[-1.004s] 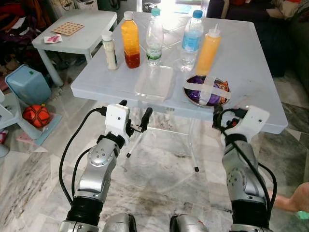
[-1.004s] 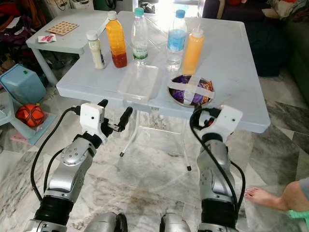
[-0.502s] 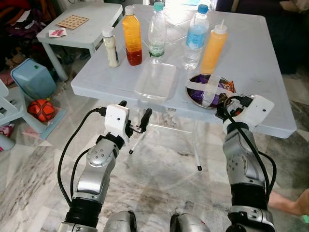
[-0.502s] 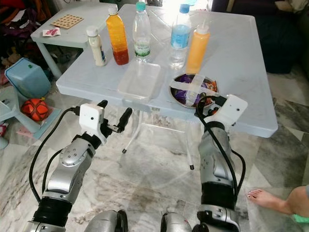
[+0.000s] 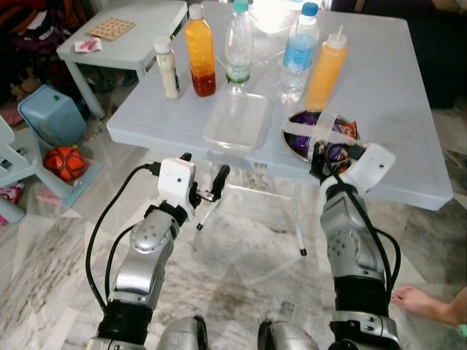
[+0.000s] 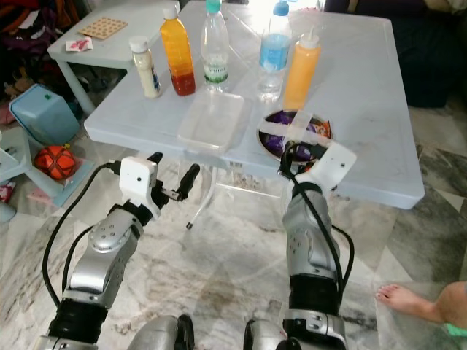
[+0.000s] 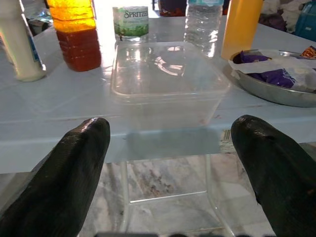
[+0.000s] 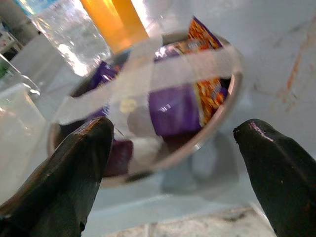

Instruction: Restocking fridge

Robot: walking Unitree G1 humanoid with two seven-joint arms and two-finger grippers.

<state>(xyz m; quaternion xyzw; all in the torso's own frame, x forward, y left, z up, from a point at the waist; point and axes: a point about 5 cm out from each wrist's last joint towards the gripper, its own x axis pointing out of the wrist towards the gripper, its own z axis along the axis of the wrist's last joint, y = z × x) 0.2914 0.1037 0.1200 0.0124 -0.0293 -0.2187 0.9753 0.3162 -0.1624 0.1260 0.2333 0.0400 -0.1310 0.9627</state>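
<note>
Right wrist view: right gripper (image 8: 170, 163) wide open, empty; taped bowl (image 8: 148, 98) blurred.

The table (image 5: 394, 87) was pale blue; the steel bowl (image 5: 315, 137) held purple packets under crossed whitish tape; the juice bottle (image 5: 199, 51) was orange over red.

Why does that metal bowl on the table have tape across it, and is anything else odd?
The metal bowl near the table's front edge has two pale tape strips crossed over purple snack packets, seemingly instead of a lid. The right gripper is at its rim. Nothing looks spilled; the bottles stand upright.
</note>
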